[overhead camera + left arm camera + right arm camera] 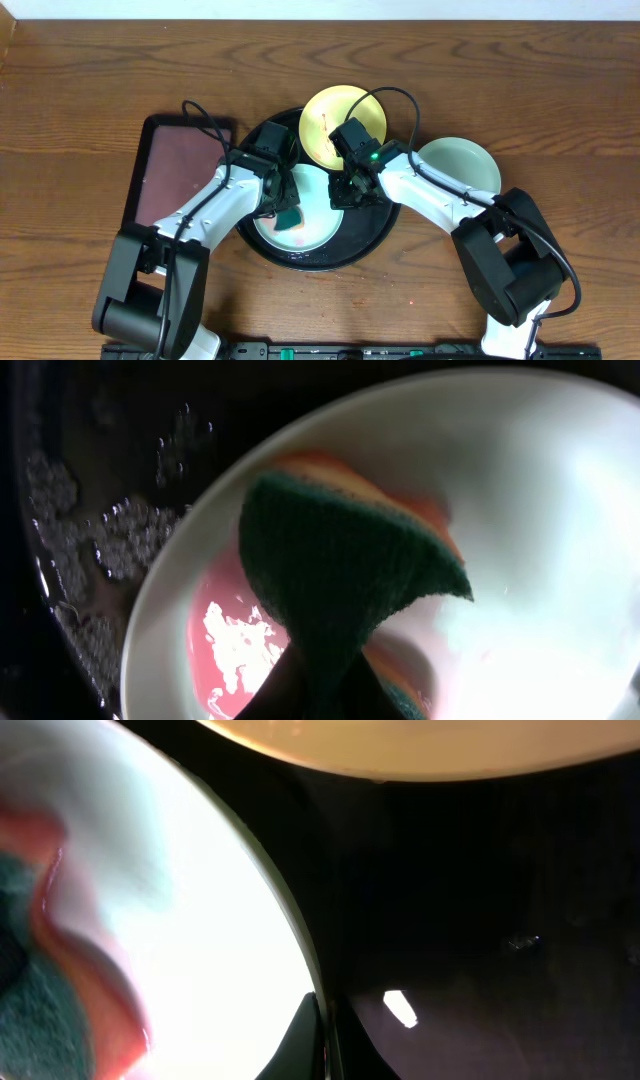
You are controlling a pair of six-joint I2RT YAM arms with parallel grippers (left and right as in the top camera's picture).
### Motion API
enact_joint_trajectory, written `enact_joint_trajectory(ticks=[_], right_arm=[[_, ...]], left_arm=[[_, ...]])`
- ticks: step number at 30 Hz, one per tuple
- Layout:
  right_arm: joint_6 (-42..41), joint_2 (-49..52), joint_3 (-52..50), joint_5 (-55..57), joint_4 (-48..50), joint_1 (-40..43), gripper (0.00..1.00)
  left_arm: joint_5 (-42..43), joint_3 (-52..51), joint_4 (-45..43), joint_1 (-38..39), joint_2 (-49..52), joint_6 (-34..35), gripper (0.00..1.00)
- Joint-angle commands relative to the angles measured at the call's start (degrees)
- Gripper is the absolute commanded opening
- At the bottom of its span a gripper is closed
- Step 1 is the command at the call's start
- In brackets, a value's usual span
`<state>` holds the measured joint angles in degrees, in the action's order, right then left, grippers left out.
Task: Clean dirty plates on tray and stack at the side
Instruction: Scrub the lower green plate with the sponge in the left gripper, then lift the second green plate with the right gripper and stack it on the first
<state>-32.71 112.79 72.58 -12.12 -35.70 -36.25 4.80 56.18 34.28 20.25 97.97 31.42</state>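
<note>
Seen from above, the brown wooden tabletop is evenly lit and sharp, with soft shadows. My left wrist view is dim, the dark green scouring sponge blurred against the glaring pale turquoise round plate. My right wrist view burns that plate white; the glossy black round tray is murky, with one small glint.

Maroon tray on wooden table

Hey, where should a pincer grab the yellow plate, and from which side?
On the yellow plate, probably the far rim: it overhangs the black tray at the back, bare table behind it. Come from the far side, one finger above and one below the thin lip. The right pincer crowds the near side.
</note>
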Motion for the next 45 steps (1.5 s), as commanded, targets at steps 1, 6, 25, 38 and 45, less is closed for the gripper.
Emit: enact_joint_trajectory(ticks=[1, 6, 25, 38, 45], right_arm=[[-0.7, 0.8, 0.8, 1.6, -0.2, 0.4, 0.01], [-0.7, 0.8, 0.8, 1.5, -0.2, 0.4, 0.01], [-0.6, 0.8, 0.8, 1.5, -0.2, 0.4, 0.01], [4.6, 0.7, 1.3, -2.3, 0.6, 0.4, 0.01], [12.3, -1.8, 3.6, -4.8, -0.5, 0.4, 0.01]], left_arm=[[14.6, -0.7, 2.8, -0.5, 0.6, -9.0, 0.07], [30.5, -0.7, 2.5, -0.4, 0.6, -19.6, 0.08], [-17.4, 5.1, 1.2, -2.0, 0.1, -4.5, 0.07], [-16.2, 22.8, 26.0, -8.6, -2.3, -4.7, 0.08], [-15.2, 22.8, 25.6, -17.9, -2.2, -4.8, 0.07]])
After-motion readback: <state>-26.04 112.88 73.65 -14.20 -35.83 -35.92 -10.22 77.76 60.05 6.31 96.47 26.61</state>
